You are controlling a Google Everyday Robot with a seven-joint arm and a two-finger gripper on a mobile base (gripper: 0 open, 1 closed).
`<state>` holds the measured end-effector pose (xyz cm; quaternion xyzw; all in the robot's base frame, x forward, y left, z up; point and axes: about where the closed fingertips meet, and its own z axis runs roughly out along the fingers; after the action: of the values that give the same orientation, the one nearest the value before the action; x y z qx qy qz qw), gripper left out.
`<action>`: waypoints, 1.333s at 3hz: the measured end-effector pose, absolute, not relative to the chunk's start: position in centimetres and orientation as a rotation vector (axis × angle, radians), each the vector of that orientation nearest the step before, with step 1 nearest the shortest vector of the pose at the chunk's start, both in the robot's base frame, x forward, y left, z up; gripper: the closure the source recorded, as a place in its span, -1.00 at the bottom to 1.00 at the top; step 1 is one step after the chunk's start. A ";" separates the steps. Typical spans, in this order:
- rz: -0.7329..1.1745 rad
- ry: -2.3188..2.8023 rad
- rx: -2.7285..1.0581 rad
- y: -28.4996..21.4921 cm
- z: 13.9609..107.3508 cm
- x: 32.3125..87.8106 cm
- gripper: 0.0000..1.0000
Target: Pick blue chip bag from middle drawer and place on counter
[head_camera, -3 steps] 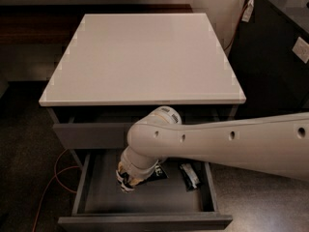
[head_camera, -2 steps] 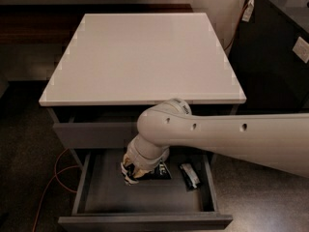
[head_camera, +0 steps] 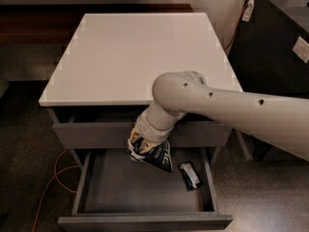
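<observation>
The blue chip bag [head_camera: 155, 155] is dark navy with white lettering and hangs from my gripper [head_camera: 138, 146], which is shut on its top. The bag is lifted above the floor of the open middle drawer [head_camera: 120, 190], level with the upper drawer's front. My white arm reaches in from the right across the front edge of the white counter [head_camera: 140, 52]. The counter top is bare.
A small slim black packet [head_camera: 190, 175] lies at the right of the open drawer. The upper drawer front [head_camera: 87, 134] is just behind the bag. An orange cable [head_camera: 50, 178] runs on the floor at the left. A dark cabinet [head_camera: 280, 42] stands at the right.
The gripper has risen out of the drawer with the blue chip bag, which now hangs clear of the drawer floor. The arm's elbow has moved up toward the counter's front edge.
</observation>
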<state>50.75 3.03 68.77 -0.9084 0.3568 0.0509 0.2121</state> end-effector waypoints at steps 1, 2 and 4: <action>0.142 0.991 -2.523 3.0 68.8 50.7 1.00; 0.192 1.048 -2.470 3.2 70.1 50.1 1.00; 0.329 1.103 -2.415 6.8 77.7 47.6 1.00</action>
<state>47.60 6.76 77.73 -0.8783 0.4012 0.1196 0.2309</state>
